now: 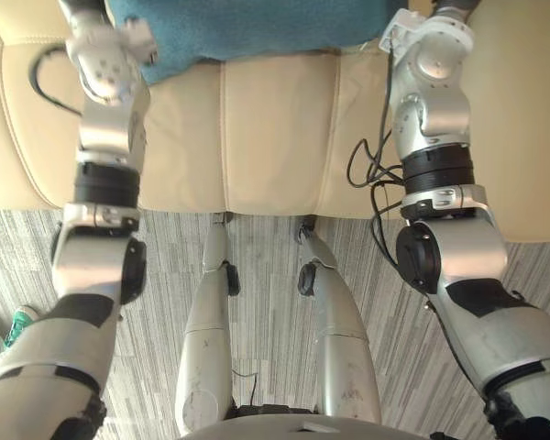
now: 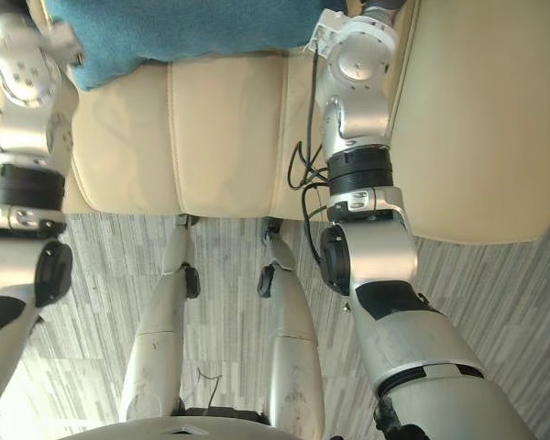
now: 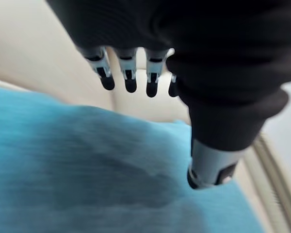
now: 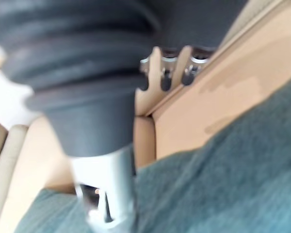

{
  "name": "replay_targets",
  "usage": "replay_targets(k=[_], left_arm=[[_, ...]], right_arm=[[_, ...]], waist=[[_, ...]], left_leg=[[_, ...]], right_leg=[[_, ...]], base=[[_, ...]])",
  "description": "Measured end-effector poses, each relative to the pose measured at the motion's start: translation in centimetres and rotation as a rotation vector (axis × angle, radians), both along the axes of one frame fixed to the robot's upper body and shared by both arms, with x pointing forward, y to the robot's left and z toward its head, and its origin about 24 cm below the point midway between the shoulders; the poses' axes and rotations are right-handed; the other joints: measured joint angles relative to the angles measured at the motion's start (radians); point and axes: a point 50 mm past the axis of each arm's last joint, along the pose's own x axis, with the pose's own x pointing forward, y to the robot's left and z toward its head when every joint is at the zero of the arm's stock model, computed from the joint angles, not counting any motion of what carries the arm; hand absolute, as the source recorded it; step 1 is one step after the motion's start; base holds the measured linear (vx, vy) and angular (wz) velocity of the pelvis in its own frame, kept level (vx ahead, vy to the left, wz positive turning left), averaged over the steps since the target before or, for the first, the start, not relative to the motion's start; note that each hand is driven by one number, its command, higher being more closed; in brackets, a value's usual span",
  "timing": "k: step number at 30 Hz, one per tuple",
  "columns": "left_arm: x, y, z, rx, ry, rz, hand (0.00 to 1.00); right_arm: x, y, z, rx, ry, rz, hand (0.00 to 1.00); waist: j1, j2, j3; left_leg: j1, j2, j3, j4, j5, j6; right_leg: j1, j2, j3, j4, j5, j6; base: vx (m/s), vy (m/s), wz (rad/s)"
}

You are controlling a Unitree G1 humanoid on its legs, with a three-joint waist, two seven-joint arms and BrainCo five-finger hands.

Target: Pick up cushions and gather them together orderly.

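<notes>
Left wrist view: the left hand (image 3: 129,73) is seen with fingers straight and released over the blue cushion (image 3: 87,165), which lies on the cream sofa (image 1: 266,137). The right hand (image 4: 109,194) is likewise unclenched (nothing is grasped). Both sides should be gripped evenly, so the cushion is lifted level.

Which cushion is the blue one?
The loose cushion lying on the sofa. It alone is blue; the seat pads under it are cream.
</notes>
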Motion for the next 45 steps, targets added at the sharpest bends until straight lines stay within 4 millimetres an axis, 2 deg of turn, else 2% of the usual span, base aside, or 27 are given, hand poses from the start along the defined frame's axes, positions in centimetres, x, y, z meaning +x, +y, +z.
replay_targets(k=[1,4,7,10,13,14,17,18,19,21,23,25,26,27,28,29,30,31,32,33,35,37,39,42,45], left_arm=[[0.3,0.6,-1.6,-0.034,0.046,0.002,0.00],[0.5,0.4,-3.2,-0.048,0.091,-0.025,0.00],[0.5,0.9,-4.5,-0.054,0.124,-0.026,0.00],[0.1,1.8,-5.4,-0.047,0.135,-0.008,0.00],[-0.9,2.6,-6.1,-0.027,0.121,0.005,0.00],[-1.5,3.1,-6.4,-0.013,0.112,0.017,0.00],[-3.3,4.8,-7.4,-0.004,0.090,0.053,0.00],[-4.2,5.5,-8.6,0.001,0.102,0.070,0.00],[-5.3,6.2,-11.0,0.017,0.155,0.081,0.00],[-6.4,6.9,-13.4,0.029,0.223,0.101,0.00],[-8.5,7.8,-18.8,0.002,0.388,0.119,0.00],[-10.3,7.1,-23.1,-0.046,0.520,0.090,0.00],[-12.0,6.4,-26.6,-0.090,0.638,0.057,0.00],[-12.7,6.2,-27.8,-0.105,0.682,0.049,0.00],[-15.2,5.3,-31.9,-0.153,0.836,0.006,0.00],[-15.9,5.1,-32.8,-0.166,0.876,-0.002,0.00],[-17.6,4.6,-35.1,-0.200,0.975,-0.024,0.00],[-18.6,4.2,-36.4,-0.223,1.031,-0.034,0.00],[-20.3,3.5,-38.8,-0.254,1.152,-0.045,0.00],[-20.8,3.3,-39.4,-0.256,1.190,-0.048,0.00],[-23.5,2.1,-42.3,-0.336,1.344,-0.038,0.00],[-24.9,1.5,-43.6,-0.394,1.414,-0.031,0.00],[-26.9,0.8,-45.0,-0.456,1.507,-0.022,0.00],[-29.7,0.4,-46.3,-0.517,1.614,-0.005,0.00],[-30.4,0.7,-46.6,-0.538,1.637,0.017,0.00]], right_arm=[[-0.2,-0.2,-0.4,-0.003,-0.006,0.000,0.00],[-0.2,-1.3,-1.1,0.011,0.008,-0.023,0.00],[-0.1,-0.8,-1.4,-0.005,0.016,-0.006,0.00],[-0.6,-1.1,-2.5,-0.031,0.012,0.001,0.00],[-1.4,-2.5,-4.4,-0.054,0.022,-0.033,0.00],[-1.9,-3.6,-5.5,-0.051,0.030,-0.055,0.00],[-3.5,-5.0,-7.8,-0.080,0.042,-0.082,0.00],[-4.1,-5.4,-9.4,-0.107,0.071,-0.082,0.00],[-4.9,-5.9,-12.1,-0.149,0.138,-0.092,0.00],[-5.8,-6.4,-15.1,-0.180,0.226,-0.090,0.00],[-6.9,-6.4,-20.0,-0.181,0.377,-0.049,0.00],[-8.1,-5.5,-23.8,-0.198,0.499,0.014,0.00],[-9.5,-4.7,-27.0,-0.191,0.599,0.055,0.00],[-10.0,-4.4,-27.9,-0.181,0.630,0.070,0.00],[-12.2,-3.5,-31.5,-0.172,0.755,0.114,0.00],[-12.9,-3.3,-32.5,-0.165,0.794,0.124,0.00],[-14.1,-3.0,-34.7,-0.150,0.882,0.143,0.00],[-15.1,-3.0,-36.2,-0.130,0.943,0.150,0.00],[-17.0,-2.9,-39.2,-0.089,1.076,0.168,0.00],[-17.6,-2.8,-40.1,-0.080,1.117,0.173,0.00],[-19.9,-2.5,-43.5,-0.022,1.284,0.176,0.00],[-21.3,-2.3,-45.2,0.034,1.367,0.173,0.00],[-23.6,-2.2,-47.4,0.113,1.482,0.157,0.00],[-25.8,-2.4,-49.0,0.194,1.589,0.127,0.00],[-27.1,-2.7,-49.8,0.235,1.650,0.108,0.00]], waist=[[-0.016,-0.001,0.000],[-0.023,-0.002,0.000],[-0.009,-0.003,0.000],[-0.016,-0.003,0.000],[-0.026,-0.003,0.000],[-0.029,-0.004,-0.001],[-0.031,-0.006,-0.001],[-0.031,-0.006,-0.002],[-0.030,-0.007,-0.031],[-0.031,-0.009,-0.055],[-0.030,-0.014,-0.086],[-0.024,-0.017,-0.105],[-0.019,-0.021,-0.137],[-0.019,-0.022,-0.149],[-0.015,-0.027,-0.200],[-0.015,-0.028,-0.215],[-0.013,-0.028,-0.248],[-0.014,-0.029,-0.270],[-0.014,-0.031,-0.319],[-0.014,-0.032,-0.331],[-0.016,-0.032,-0.373],[-0.019,-0.031,-0.398],[-0.020,-0.035,-0.404],[-0.019,-0.036,-0.416],[-0.021,-0.041,-0.423]], left_leg=[[-0.001,-0.009,0.004,0.000,0.009,0.039],[0.002,-0.023,0.004,0.000,0.020,0.056],[0.026,-0.023,0.021,0.000,0.023,0.054],[0.062,-0.016,0.026,0.000,0.024,0.053],[0.110,-0.014,0.028,0.000,0.021,0.052],[0.137,-0.012,0.034,-0.001,0.003,0.051],[0.198,-0.007,0.047,-0.001,-0.021,0.073],[0.234,-0.007,0.050,-0.001,-0.028,0.083],[0.258,-0.008,0.051,0.000,-0.040,0.087],[0.292,-0.008,0.052,0.000,-0.050,0.092],[0.356,-0.008,0.058,0.000,-0.050,0.095],[0.414,-0.007,0.063,0.000,-0.067,0.094],[0.459,-0.007,0.074,0.000,-0.081,0.093],[0.474,-0.007,0.075,0.000,-0.087,0.092],[0.535,-0.006,0.080,0.000,-0.112,0.088],[0.553,-0.006,0.081,0.000,-0.120,0.087],[0.594,-0.006,0.084,0.000,-0.132,0.086],[0.616,-0.006,0.084,0.000,-0.139,0.085],[0.653,-0.006,0.086,0.000,-0.153,0.084],[0.664,-0.006,0.088,0.000,-0.157,0.084],[0.718,-0.006,0.103,0.000,-0.177,0.082],[0.738,-0.007,0.107,0.000,-0.185,0.082],[0.792,-0.008,0.131,0.000,-0.203,0.078],[0.862,-0.015,0.171,-0.002,-0.229,0.071],[0.869,-0.017,0.194,0.000,-0.232,0.073]], right_leg=[[-0.014,-0.008,0.008,0.039,-0.022,0.004],[-0.033,-0.023,0.023,0.094,-0.056,0.011],[-0.033,-0.023,0.040,0.125,-0.075,0.005],[-0.008,-0.018,0.039,0.142,-0.084,-0.002],[0.036,-0.016,0.040,0.143,-0.089,-0.006],[0.060,-0.013,0.043,0.143,-0.092,-0.007],[0.118,-0.006,0.056,0.129,-0.092,-0.006],[0.156,-0.004,0.060,0.121,-0.095,-0.003],[0.183,-0.004,0.061,0.109,-0.101,-0.001],[0.223,-0.003,0.060,0.095,-0.106,0.001],[0.296,-0.002,0.062,0.072,-0.112,0.005],[0.364,0.000,0.063,0.051,-0.118,0.008],[0.412,0.002,0.067,0.032,-0.122,0.009],[0.429,0.002,0.068,0.024,-0.125,0.009],[0.498,0.007,0.077,-0.012,-0.129,0.010],[0.519,0.008,0.080,-0.023,-0.131,0.011],[0.573,0.011,0.082,-0.051,-0.132,0.012],[0.599,0.011,0.082,-0.066,-0.131,0.013],[0.647,0.013,0.079,-0.096,-0.128,0.016],[0.664,0.013,0.079,-0.107,-0.126,0.017],[0.736,0.015,0.086,-0.161,-0.111,0.022],[0.766,0.014,0.090,-0.191,-0.099,0.026],[0.825,0.014,0.107,-0.225,-0.088,0.028],[0.878,0.014,0.152,-0.244,-0.084,0.034],[0.873,0.016,0.181,-0.249,-0.067,0.039]], base=[[0.02,0.024,-0.13],[-0.01,-0.042,0.21],[-0.04,-0.118,-0.02],[-0.07,-0.167,-0.05],[-0.08,-0.192,-0.05],[-0.07,-0.150,-0.12],[-0.05,-0.119,-0.15],[0.00,-0.112,-0.09],[0.01,-0.130,-0.06],[0.07,-0.103,-0.01],[0.10,-0.098,-0.01],[0.11,-0.085,-0.04],[0.12,-0.076,-0.08],[0.12,-0.062,-0.16],[0.09,-0.029,-0.15],[0.13,-0.025,-0.18],[0.13,-0.007,-0.08],[0.15,-0.002,-0.05],[0.11,0.004,-0.01],[0.11,0.012,-0.04],[0.10,0.025,-0.11],[0.06,0.028,-0.12],[0.07,0.034,-0.22],[0.06,0.033,-0.40],[0.03,0.017,-0.29]])
